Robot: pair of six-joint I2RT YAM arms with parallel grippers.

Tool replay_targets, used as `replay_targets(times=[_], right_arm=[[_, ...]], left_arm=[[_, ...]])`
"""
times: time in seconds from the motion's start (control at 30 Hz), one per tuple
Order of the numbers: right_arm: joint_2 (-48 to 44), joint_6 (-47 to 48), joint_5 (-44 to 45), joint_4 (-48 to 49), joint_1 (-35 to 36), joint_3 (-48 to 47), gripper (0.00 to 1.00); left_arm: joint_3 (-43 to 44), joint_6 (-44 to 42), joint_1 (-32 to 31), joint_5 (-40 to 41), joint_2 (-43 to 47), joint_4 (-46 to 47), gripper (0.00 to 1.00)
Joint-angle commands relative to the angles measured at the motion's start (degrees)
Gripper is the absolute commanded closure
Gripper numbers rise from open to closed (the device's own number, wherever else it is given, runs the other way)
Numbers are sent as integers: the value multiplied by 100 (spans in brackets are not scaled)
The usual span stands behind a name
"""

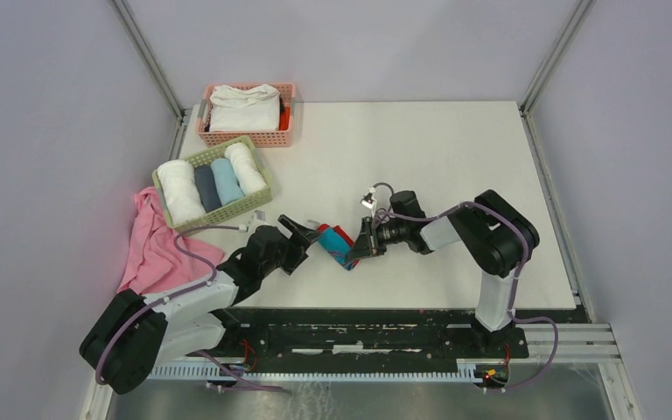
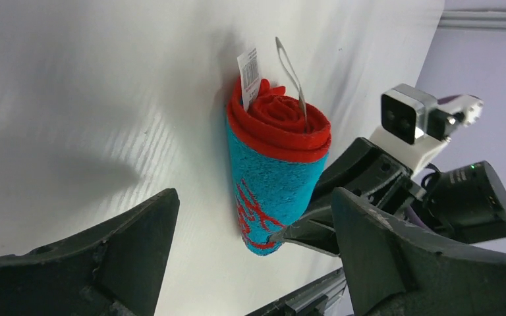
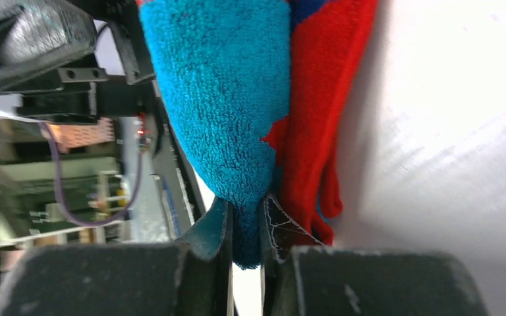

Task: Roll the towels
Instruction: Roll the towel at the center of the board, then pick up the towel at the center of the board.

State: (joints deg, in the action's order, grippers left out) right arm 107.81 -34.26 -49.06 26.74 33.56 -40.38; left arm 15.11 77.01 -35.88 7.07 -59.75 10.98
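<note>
Right gripper is clenched, its two fingers pinching the lower tip of the rolled teal-blue towel with red marks, teal terry squeezed in the narrow gap, the red edge running alongside to the right in the wrist view. In the left wrist view the roll lies on the white table, red spiral end up-frame with a white label poking out of it. Left gripper is released, fingers spread wide on either side of the roll and apart from it. From above, the roll sits lower centre of the frame, between the two grippers, near the table's near edge. Out to the upper left: a green basket holding four rolled towels side by side, a white one, a dark grey-blue one, a light blue one and another white one. Above it in the frame, a pink basket with a folded white towel piled on top and a sliver of something red at its right end. Left of the green basket, a plain pink cloth lies crumpled at the table's left edge.
</note>
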Motion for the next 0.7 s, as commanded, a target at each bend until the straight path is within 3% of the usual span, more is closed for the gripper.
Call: replay_targets(times=[0.0, 0.37, 0.5, 0.67], right_arm=[[625, -1121, -447, 674, -468, 493, 89], [1381, -1531, -670, 119, -783, 149, 88], [1239, -1216, -569, -723, -787, -117, 88], [1163, -1394, -530, -1016, -776, -342, 87]], left_arm=[[108, -281, -26, -380, -408, 983, 9], [532, -133, -66, -1319, -2477, 2602, 16], [707, -108, -182, -1414, -2919, 2716, 18], [806, -65, -309, -1425, -3291, 2751, 22]])
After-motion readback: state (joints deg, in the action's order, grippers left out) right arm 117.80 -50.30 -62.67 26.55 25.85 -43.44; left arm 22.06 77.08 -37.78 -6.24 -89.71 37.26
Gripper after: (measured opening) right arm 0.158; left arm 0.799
